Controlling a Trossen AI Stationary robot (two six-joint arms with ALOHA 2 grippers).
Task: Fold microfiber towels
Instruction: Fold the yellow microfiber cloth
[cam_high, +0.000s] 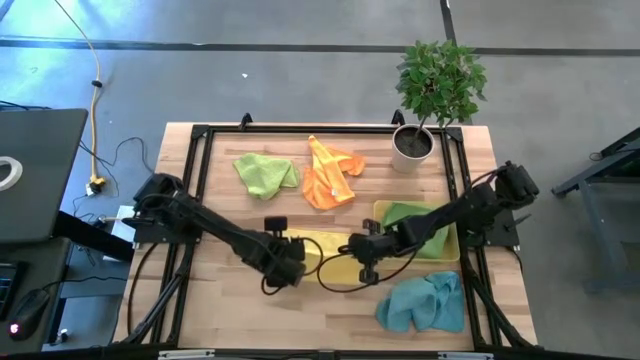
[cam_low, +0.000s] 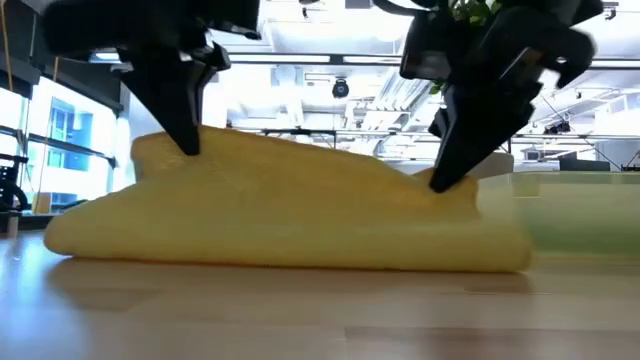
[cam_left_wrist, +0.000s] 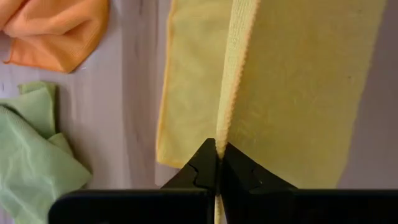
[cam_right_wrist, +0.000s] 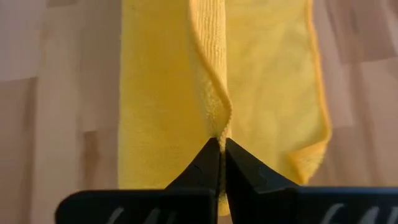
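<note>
Yellow towel (cam_low: 290, 215), lying at the table's (cam_high: 220, 300) near middle: light, limp and napped, so it should sag wherever unsupported; best pinched along an edge or fold near the corners. The left gripper (cam_left_wrist: 219, 155) and right gripper (cam_right_wrist: 221, 152) are each clamped tight on a raised ridge of it. Farther off lie a teal towel (cam_high: 425, 303), a yellow tray under a green towel (cam_high: 420, 222), then an orange towel (cam_high: 328, 175) and another green (cam_high: 265, 173).
</note>
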